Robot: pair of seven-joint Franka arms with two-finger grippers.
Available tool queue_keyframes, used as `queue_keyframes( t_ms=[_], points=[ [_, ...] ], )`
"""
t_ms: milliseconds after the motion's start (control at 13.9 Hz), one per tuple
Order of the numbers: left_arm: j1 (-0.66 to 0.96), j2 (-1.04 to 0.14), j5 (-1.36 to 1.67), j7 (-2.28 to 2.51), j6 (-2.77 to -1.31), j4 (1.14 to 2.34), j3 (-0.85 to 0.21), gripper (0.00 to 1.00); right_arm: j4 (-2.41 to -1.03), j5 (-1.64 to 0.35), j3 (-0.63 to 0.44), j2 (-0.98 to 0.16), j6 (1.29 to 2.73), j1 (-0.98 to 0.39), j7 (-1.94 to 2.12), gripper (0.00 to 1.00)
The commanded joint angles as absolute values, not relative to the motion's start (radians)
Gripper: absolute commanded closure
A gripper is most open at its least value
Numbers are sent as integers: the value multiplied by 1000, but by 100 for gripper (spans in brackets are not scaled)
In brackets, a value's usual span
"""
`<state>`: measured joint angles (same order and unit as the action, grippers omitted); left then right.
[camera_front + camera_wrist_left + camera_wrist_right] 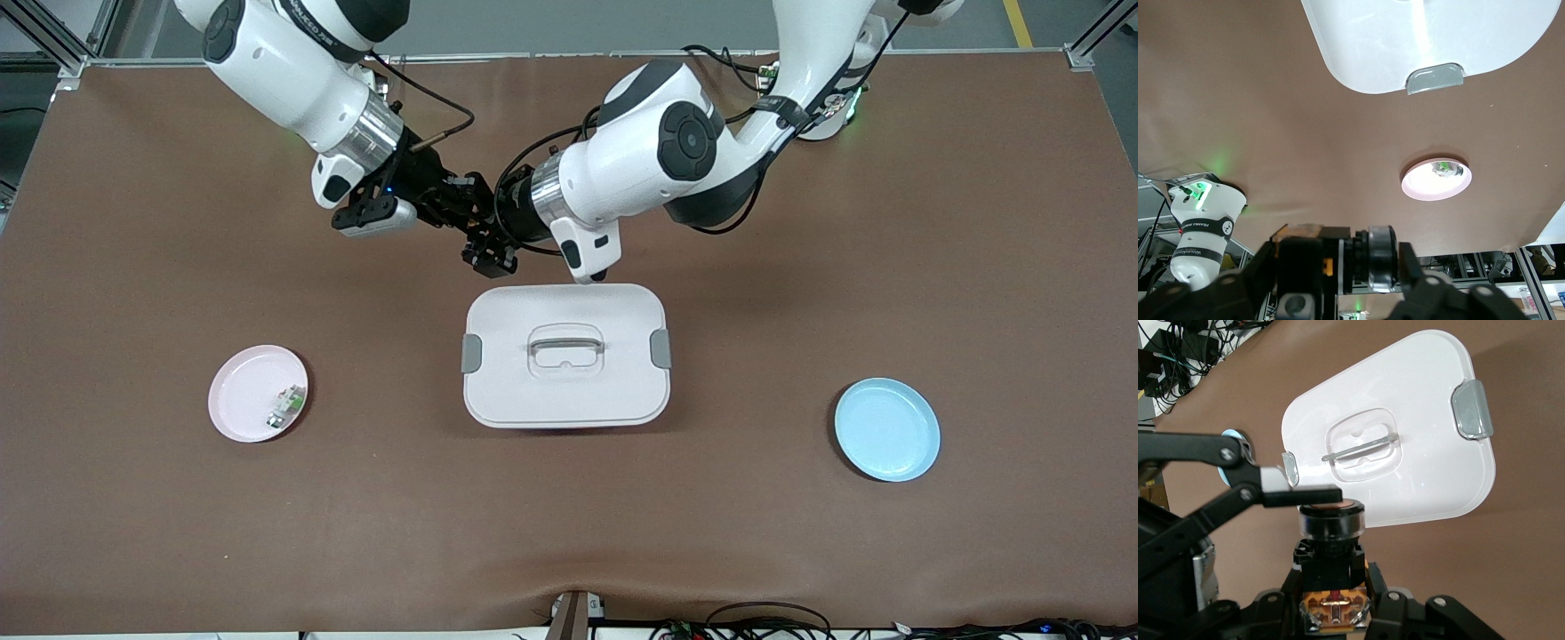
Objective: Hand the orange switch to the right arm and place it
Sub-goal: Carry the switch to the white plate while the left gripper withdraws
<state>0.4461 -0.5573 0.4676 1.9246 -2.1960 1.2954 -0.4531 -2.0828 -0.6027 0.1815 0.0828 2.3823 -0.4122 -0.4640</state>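
The orange switch (1333,520), a stubby black cylinder with an orange button end, hangs in the air between both grippers, over the bare mat just beside the white lidded box (507,391). My right gripper (462,209) (1333,577) is shut on the switch's black rear body. My left gripper (480,240) (1337,260) straddles the switch (1368,260) lengthwise. Its fingers are open, a sliver off the switch's ends. One left finger (1305,497) lies across the button end.
The white lidded box with grey clips sits mid-table, below the two hands. A pink plate (236,413) holding a small white-and-green component (284,407) lies toward the right arm's end. A blue plate (886,429) lies toward the left arm's end.
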Motion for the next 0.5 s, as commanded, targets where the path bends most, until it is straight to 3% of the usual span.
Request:
queue_keyframes(
  t_ms=[0,432],
  points=[
    [454,-548,449,1948,-2194,1282,-437,0,-2082,-594,179,83,2385,-422,-489,100],
    [448,-534,417,1948,-2184,1282,-428,0,-2080,-534,175,83,2363,-408,-418,100]
  ],
)
